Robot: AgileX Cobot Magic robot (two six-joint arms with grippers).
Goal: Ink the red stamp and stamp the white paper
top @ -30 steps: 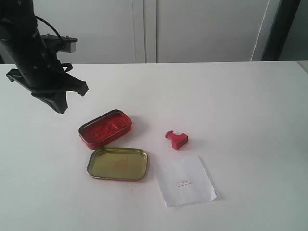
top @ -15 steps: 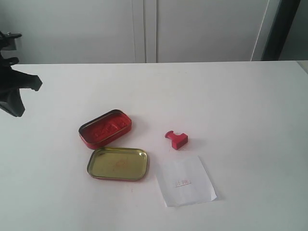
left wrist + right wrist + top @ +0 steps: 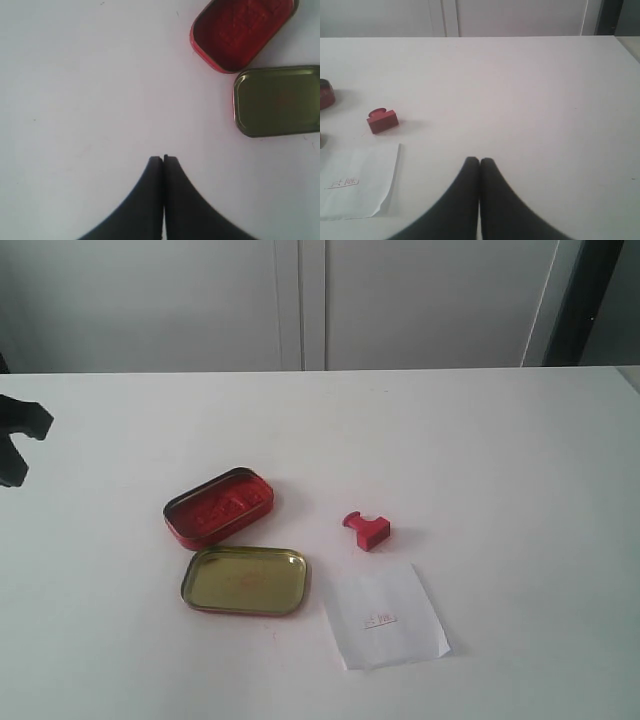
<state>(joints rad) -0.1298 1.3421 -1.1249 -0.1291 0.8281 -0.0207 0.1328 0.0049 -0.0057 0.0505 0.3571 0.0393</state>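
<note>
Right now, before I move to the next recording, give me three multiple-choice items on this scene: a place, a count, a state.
1. Where is the red stamp? A. in a tin B. on the table, beside the white paper C. on the paper
2. How many tins lie on the table? A. one B. two C. three
3. The left tool is: A. open B. shut on the stamp C. shut, empty

B: the stamp sits on bare table, apart from the paper. B: a red tin and a gold tin. C: its jaws meet with nothing between.
</note>
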